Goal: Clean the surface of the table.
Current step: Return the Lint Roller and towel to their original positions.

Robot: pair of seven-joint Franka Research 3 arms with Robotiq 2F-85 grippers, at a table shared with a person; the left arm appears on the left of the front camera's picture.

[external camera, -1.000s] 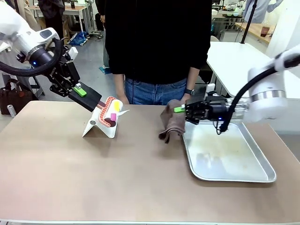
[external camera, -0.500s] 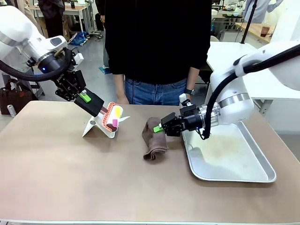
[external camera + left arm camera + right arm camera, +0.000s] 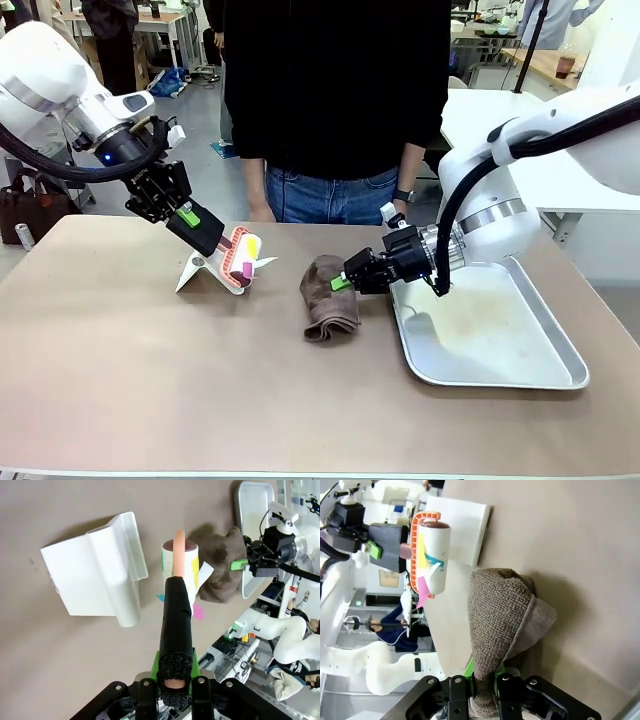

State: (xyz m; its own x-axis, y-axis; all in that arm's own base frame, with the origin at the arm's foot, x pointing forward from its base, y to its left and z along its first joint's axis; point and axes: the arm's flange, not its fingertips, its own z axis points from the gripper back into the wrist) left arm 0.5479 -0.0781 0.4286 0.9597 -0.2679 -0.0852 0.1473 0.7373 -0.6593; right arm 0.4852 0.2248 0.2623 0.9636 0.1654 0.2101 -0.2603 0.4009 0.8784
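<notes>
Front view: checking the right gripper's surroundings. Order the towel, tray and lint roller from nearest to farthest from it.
1. Towel: clamped in the right gripper, on the table.
2. Tray: just beside it, robot's right.
3. Lint roller: far left, in the left gripper.

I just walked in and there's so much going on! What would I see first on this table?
Probably the two white robot arms working over the brown table. The left gripper is shut on a lint roller with colourful scraps stuck on it, above its white holder. The right gripper pinches a brown towel lying on the table beside a silver tray, with a person standing behind.
</notes>
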